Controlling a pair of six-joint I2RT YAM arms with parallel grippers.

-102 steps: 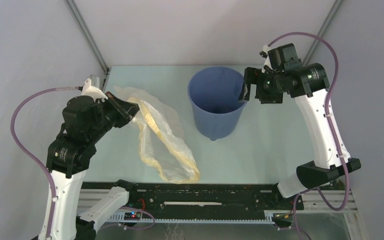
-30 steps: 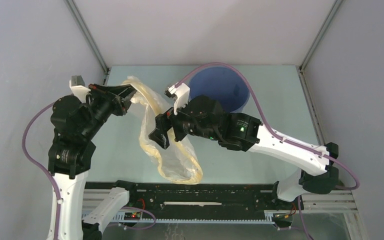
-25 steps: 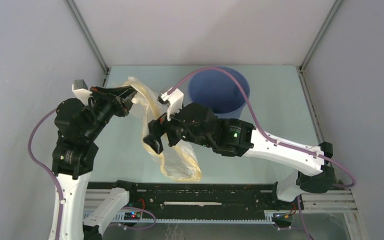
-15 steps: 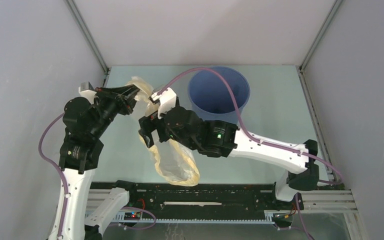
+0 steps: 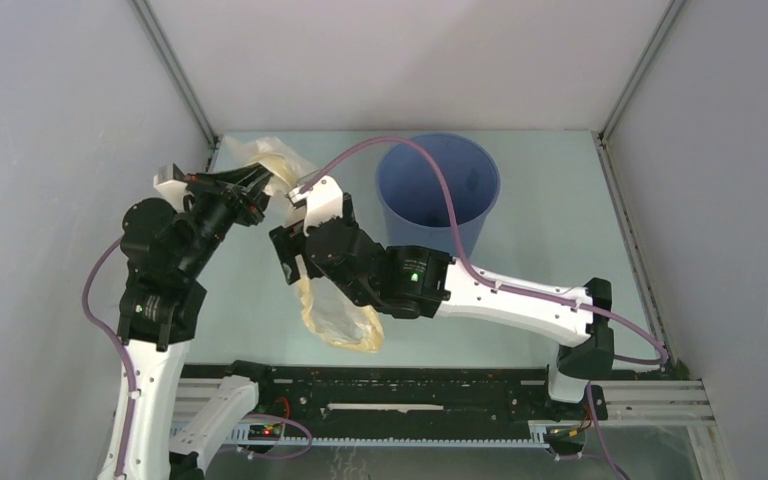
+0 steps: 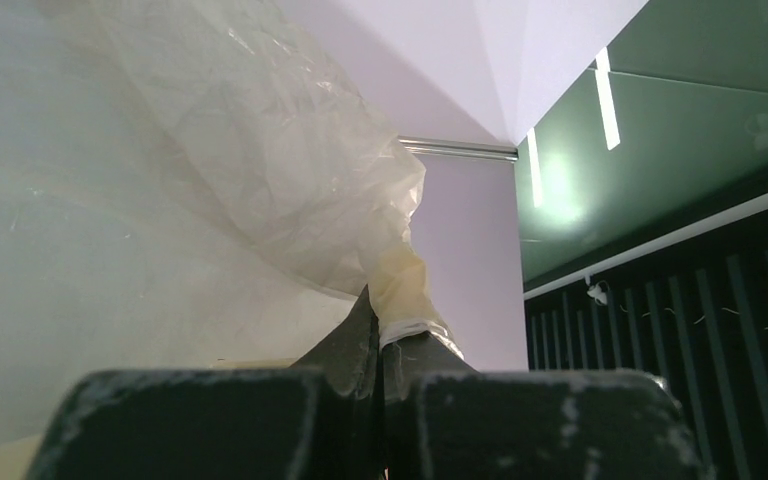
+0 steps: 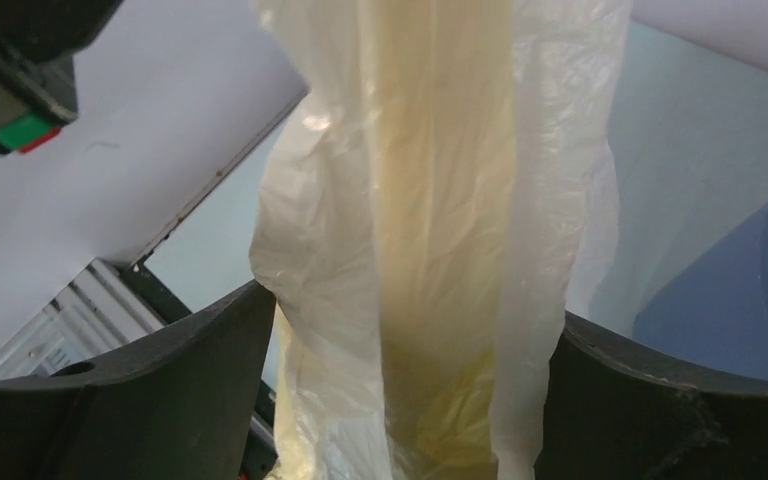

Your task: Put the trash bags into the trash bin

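The trash bag [image 5: 343, 318] is pale yellowish, crinkly and translucent. It hangs from my left gripper [image 5: 256, 186] down to the table at the front. The left gripper is shut on the bag's yellow rim; in the left wrist view the closed fingertips [image 6: 380, 312] pinch the film [image 6: 210, 190]. My right gripper [image 5: 288, 258] reaches across to the left. It is open, with the hanging bag [image 7: 430, 200] between its jaws [image 7: 415, 305], just below the left gripper. The blue trash bin [image 5: 472, 182] stands upright at the back centre and looks empty. Its edge shows in the right wrist view [image 7: 740, 310].
The right arm's purple cable [image 5: 430, 165] arcs over the bin's mouth. A black rail [image 5: 410, 385] runs along the table's near edge. Grey enclosure walls with metal posts [image 5: 175, 70] close in the left, back and right sides.
My right gripper left the bin and swung left across the table, then up along the bag toward the left gripper. The left gripper lifted the bag's rim slightly higher.
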